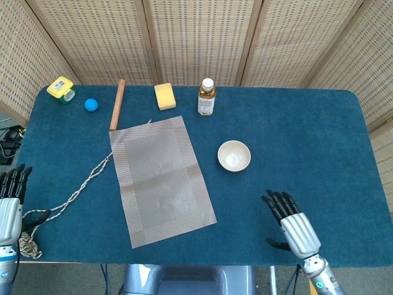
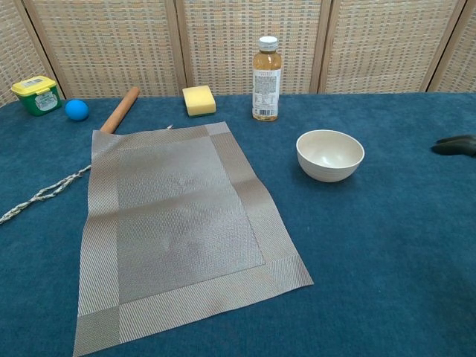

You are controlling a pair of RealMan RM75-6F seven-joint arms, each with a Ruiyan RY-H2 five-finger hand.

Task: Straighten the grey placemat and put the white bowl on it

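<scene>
Head view has the right hand (image 1: 290, 222) hovering over the near right part of the blue table (image 1: 307, 135), fingers spread, holding nothing. The white bowl (image 1: 234, 155) sits farther back and to its left, well apart from it. The left hand (image 1: 11, 208) is way off at the near left edge, fingers spread too and empty, right by a coil of rope (image 1: 27, 243) whose strand runs up toward the grey placemat (image 1: 161, 178).

The placemat lies flat in the middle-left of the table, long axis running near to far but skewed, its far end leaning left. The bowl is just to its right, not touching, upright and empty inside.

Along the back: a green tub (image 1: 61, 88), blue ball (image 1: 91, 104), wooden stick (image 1: 116, 103), yellow sponge (image 1: 164, 96) and a bottle (image 1: 206, 97).
</scene>
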